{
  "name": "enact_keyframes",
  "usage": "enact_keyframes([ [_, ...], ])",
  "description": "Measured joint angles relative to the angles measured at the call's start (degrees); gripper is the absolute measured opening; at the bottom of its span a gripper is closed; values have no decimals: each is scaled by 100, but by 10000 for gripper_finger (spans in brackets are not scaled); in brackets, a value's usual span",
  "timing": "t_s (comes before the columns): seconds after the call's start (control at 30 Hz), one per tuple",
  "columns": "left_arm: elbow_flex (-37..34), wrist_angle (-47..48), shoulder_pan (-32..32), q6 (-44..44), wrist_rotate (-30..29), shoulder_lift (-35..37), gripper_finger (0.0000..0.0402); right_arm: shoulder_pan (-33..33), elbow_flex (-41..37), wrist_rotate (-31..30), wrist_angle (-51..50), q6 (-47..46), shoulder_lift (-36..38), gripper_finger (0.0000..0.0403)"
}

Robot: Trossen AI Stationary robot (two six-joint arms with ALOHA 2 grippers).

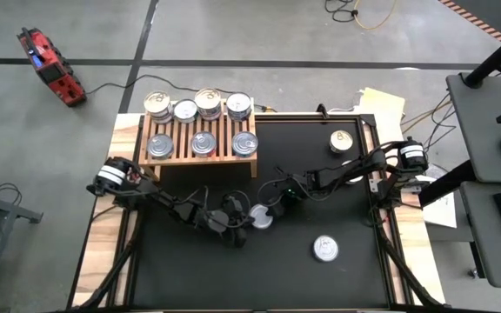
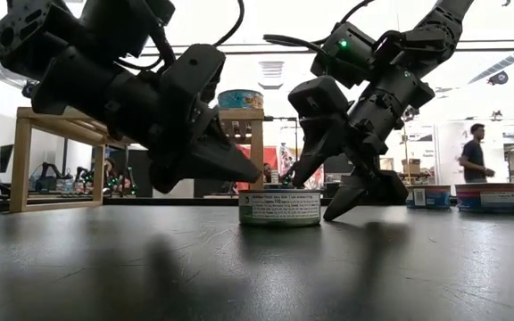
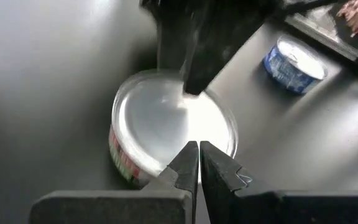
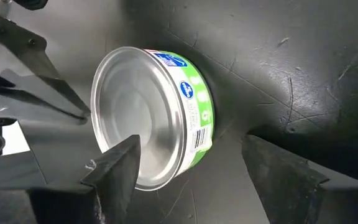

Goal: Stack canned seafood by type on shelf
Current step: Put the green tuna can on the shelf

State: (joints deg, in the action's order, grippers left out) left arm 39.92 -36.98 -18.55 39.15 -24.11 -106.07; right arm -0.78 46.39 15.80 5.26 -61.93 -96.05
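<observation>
A green-labelled tin [image 1: 260, 216] with a plain silver lid stands upright on the black mat mid-table, also seen in the low view [image 2: 280, 207] and both wrist views [image 3: 166, 118] [image 4: 148, 118]. My left gripper [image 1: 247, 218] [image 2: 255, 178] [image 3: 199, 152] is shut, its tip over the lid's edge on the left-arm side. My right gripper [image 1: 272, 205] [image 2: 309, 201] [image 4: 190, 142] is open and comes from the right, one finger over the lid and one beside the wall. The light-wood slatted shelf [image 1: 220, 149] [image 2: 52, 125] at the far left carries several tins. My left gripper's shut fingertips [image 3: 191, 163] slant down onto the lid's rim [image 3: 185, 138] on the left-arm side; I cannot tell if they touch it. My right gripper has one fingertip [image 4: 120, 165] over the lid [image 4: 135, 106], slanting down from the right; whether it touches I cannot tell. Its other finger [image 4: 278, 171] reaches the mat apart from the wall.
A gold-lidded tin [image 1: 342, 141] sits near the far right of the mat and a silver one [image 1: 325, 249] toward the near right. A blue-labelled tin [image 3: 294, 62] shows past the left gripper. A person [image 2: 474, 152] stands in the room behind.
</observation>
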Motion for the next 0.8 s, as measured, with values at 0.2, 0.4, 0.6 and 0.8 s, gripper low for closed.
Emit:
enact_keyframes([
  [0.2,11,370,-17,446,213,25,0,-1,0,81,12,-49,-2,270],
  [0.4,11,401,-42,479,199,23,0,3,0,337,219,-259,-9,280],
  [0.6,-20,401,-115,562,118,21,0,2,0,414,457,-281,-9,302],
  [0.8,-23,401,-171,642,41,14,0,2,0,408,620,-68,-9,322],
])
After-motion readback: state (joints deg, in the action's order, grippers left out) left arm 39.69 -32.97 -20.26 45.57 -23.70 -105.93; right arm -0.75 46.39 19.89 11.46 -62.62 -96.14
